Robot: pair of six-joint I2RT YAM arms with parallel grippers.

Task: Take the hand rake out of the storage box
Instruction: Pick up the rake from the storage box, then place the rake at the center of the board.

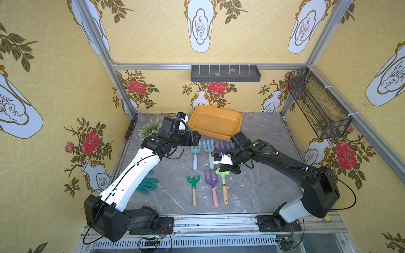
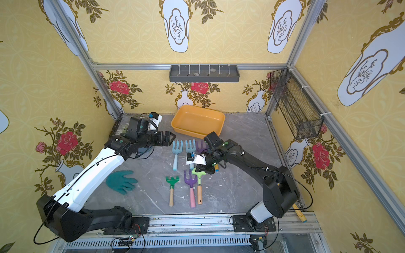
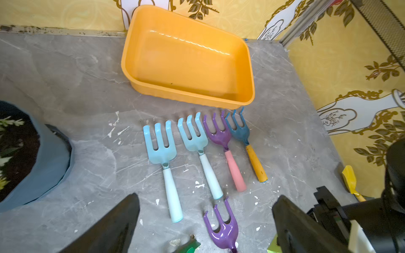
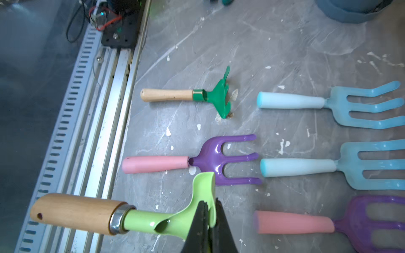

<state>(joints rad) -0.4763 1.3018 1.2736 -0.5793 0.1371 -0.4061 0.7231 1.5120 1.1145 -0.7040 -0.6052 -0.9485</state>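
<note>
Storage box (image 1: 214,122) sits at 12 o'clock on the grey table (image 1: 258,188), against the back wall, its whole floor bare in the left wrist view. The light green hand rake (image 4: 151,223) is outside it, toward 6 o'clock from the box near the table's centre, with its wooden handle pointing to 6 o'clock. The right gripper (image 4: 210,204) is clamped tight on the rake's green head; whether the rake rests on the table or hangs just clear, I cannot tell. To the rake's 9 o'clock lie a purple rake (image 1: 211,179) and a dark green rake (image 1: 193,181). The left gripper (image 2: 172,139) is spread wide with nothing in it, near the box's 7 o'clock corner. It is high above the table, well clear of the tines of a light blue rake (image 1: 195,151). A teal glove (image 2: 120,180) lies at 8 o'clock.
</note>
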